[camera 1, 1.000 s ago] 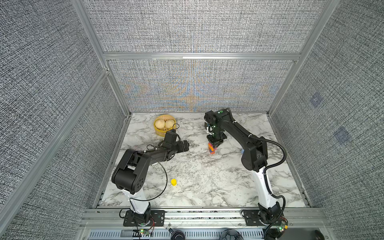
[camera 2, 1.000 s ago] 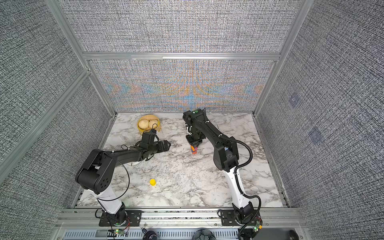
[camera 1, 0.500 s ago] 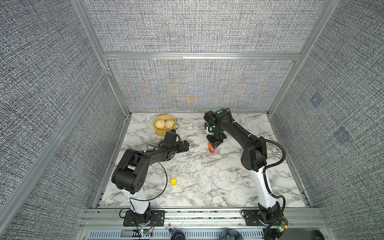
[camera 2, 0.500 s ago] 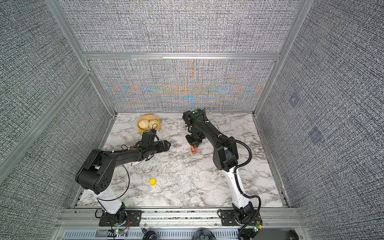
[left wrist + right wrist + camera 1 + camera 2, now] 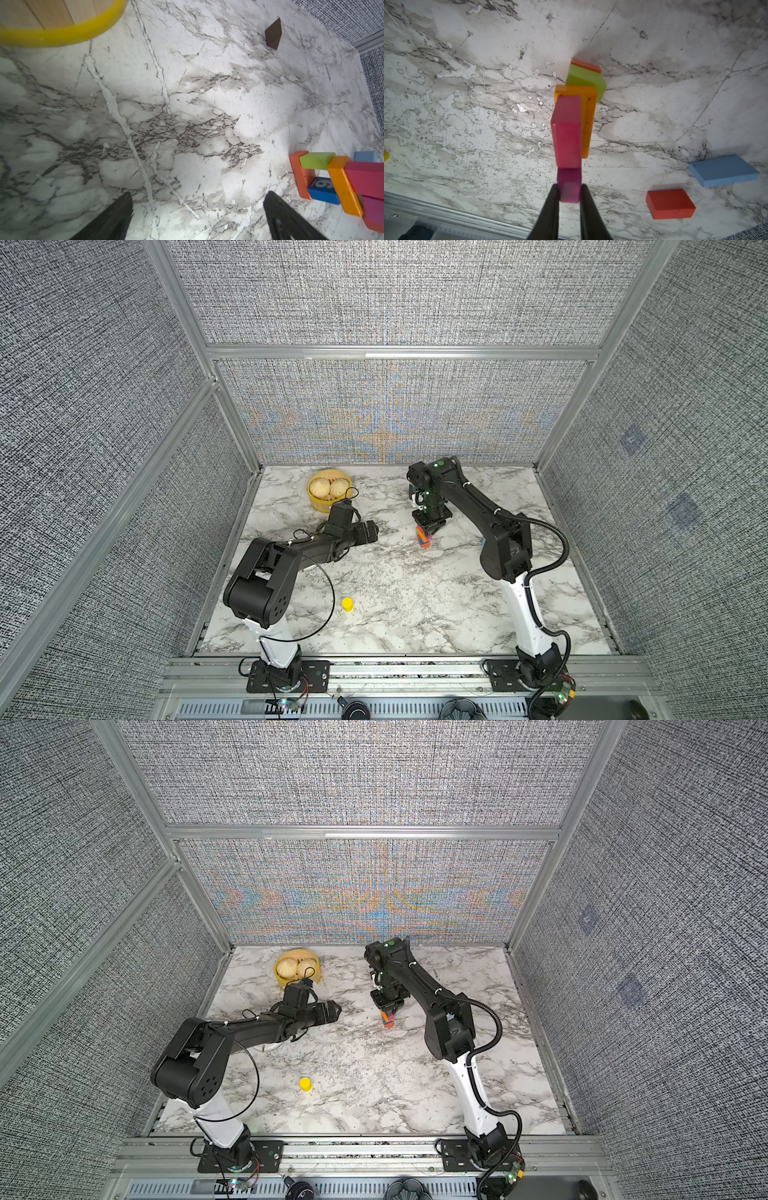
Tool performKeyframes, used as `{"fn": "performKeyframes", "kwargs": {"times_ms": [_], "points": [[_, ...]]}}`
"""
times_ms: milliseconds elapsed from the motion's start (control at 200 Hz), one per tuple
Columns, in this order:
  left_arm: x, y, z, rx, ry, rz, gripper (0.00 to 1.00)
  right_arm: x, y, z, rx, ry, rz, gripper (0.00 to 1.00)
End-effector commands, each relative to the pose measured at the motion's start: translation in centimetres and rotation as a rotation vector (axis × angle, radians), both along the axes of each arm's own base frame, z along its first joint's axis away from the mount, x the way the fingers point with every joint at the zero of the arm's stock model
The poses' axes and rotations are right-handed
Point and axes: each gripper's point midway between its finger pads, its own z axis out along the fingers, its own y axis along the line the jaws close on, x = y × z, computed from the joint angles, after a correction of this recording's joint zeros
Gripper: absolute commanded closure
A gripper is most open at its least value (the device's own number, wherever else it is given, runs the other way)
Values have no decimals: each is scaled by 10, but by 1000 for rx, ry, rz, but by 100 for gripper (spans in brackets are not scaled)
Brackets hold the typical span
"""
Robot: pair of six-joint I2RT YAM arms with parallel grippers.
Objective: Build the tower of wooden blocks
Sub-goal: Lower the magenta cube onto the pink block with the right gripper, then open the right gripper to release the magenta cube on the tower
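Note:
The tower (image 5: 423, 540) (image 5: 387, 1022) stands right of the table's middle. It shows a red-orange base, a lime block (image 5: 586, 82), an orange bar (image 5: 588, 116) and a pink block (image 5: 566, 133). My right gripper (image 5: 570, 188) (image 5: 430, 526) points down over it, shut on a magenta block (image 5: 569, 187) at the very top. My left gripper (image 5: 198, 195) (image 5: 372, 531) lies low and open over bare marble, left of the tower (image 5: 342, 187). A yellow cylinder (image 5: 347, 604) (image 5: 305, 1084) stands alone near the front.
A yellow basket (image 5: 312, 494) (image 5: 62, 35) of buns sits at the back left. A light blue block (image 5: 723, 170) and a red block (image 5: 670, 204) lie flat near the tower. A dark brown block (image 5: 273, 34) lies farther off on the marble.

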Motion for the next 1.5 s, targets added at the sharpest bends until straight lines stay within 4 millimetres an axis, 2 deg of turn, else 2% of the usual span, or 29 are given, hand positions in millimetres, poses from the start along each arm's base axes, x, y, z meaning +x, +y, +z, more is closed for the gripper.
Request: {"fn": "performKeyframes", "kwargs": {"times_ms": [0, 190, 355, 675, 1496], "points": [[3, -1, 4, -7, -12, -3, 1, -3, 0, 0, -3, 13, 8, 77], [4, -1, 4, -7, -13, -2, 1, -3, 0, -1, -9, 11, 16, 70], [4, -2, 3, -7, -9, -2, 1, -3, 1, -1, -7, 12, 18, 68], [3, -1, 3, -6, -10, -1, 1, -2, 2, -1, -4, 9, 16, 74], [3, -1, 3, -9, -10, 1, 1, 2, 3, 1, -1, -4, 14, 78]]}}
